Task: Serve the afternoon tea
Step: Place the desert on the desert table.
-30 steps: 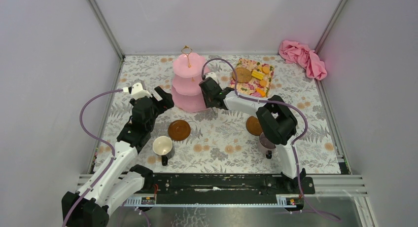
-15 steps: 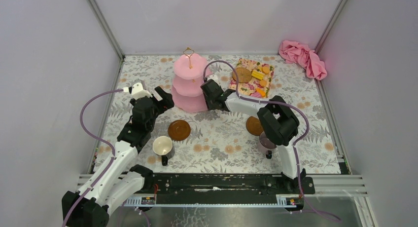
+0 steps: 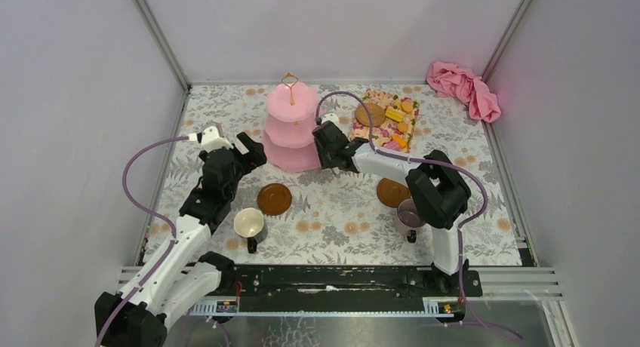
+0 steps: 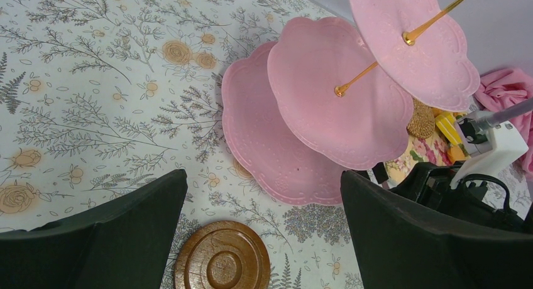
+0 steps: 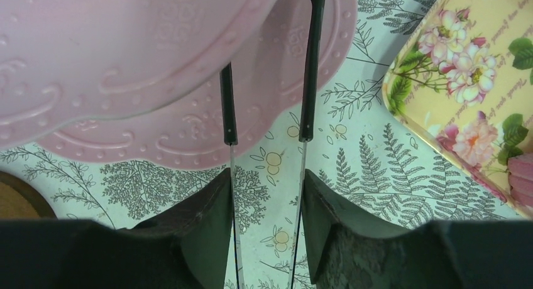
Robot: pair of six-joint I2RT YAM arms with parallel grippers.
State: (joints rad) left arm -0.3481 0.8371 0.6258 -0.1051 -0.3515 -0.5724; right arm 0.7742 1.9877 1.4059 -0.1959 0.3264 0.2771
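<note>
The pink three-tier cake stand [image 3: 290, 132] stands at the back middle, its tiers bare in the left wrist view [image 4: 314, 113]. My right gripper [image 3: 320, 148] is at its right side, shut on the slim black tongs [image 5: 308, 81]. The tongs' arms reach over the lowest tier [image 5: 188, 135], and their tips are hidden. My left gripper [image 3: 253, 149] hangs open left of the stand, above a brown saucer [image 4: 222, 261]. Biscuits [image 3: 394, 115] lie on the floral tray [image 3: 375, 139]. The white mug [image 3: 248, 223], the purple mug [image 3: 410, 213] and a second saucer [image 3: 389, 191] sit nearer.
A pink cloth [image 3: 464, 87] lies bunched in the back right corner. Metal frame posts and grey walls bound the flowered tabletop [image 3: 340, 211] on three sides. The right arm's elbow [image 3: 438, 188] hangs over the second saucer and the purple mug.
The right arm's elbow has swung right, uncovering more of the purple mug, and its gripper with the tongs has shifted slightly right beside the stand. The left arm has not moved.
</note>
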